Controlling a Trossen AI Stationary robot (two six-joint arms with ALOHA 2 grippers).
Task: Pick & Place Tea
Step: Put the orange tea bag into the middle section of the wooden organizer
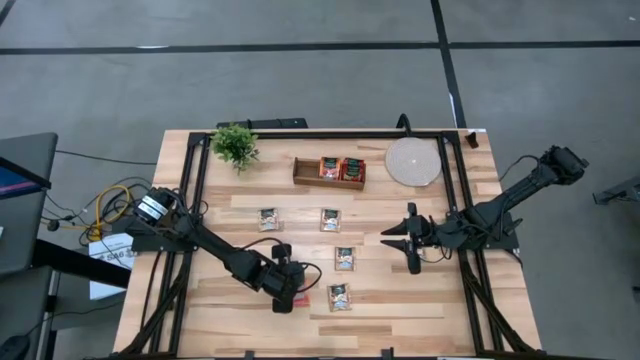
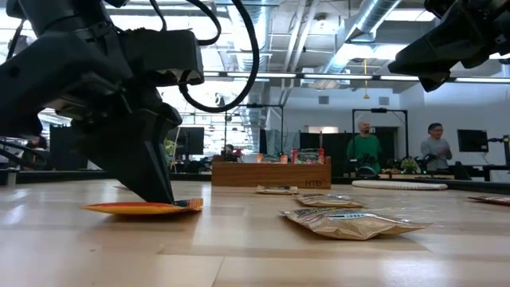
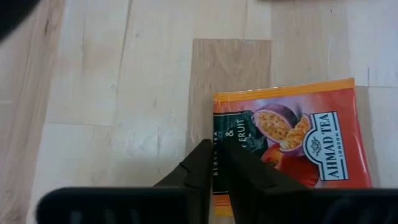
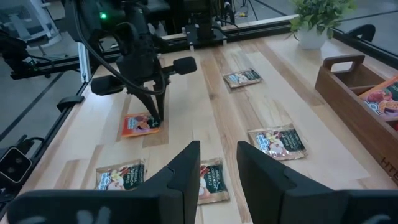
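the left gripper (image 1: 284,297) sits low at the frame's lower centre-left, arm angled down, fingers pinched together. the right gripper (image 1: 405,241) hovers right of centre, fingers parted.

Glossy foil sachet (image 3: 292,140), matt wooden table (image 3: 124,93)

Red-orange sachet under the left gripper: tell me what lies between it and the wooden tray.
Nothing stands upright in the way. Only flat pale sachets lie on the table between the red-orange sachet, pinched at its edge by the left gripper, and the wooden tray; lifted, it should pass over them.
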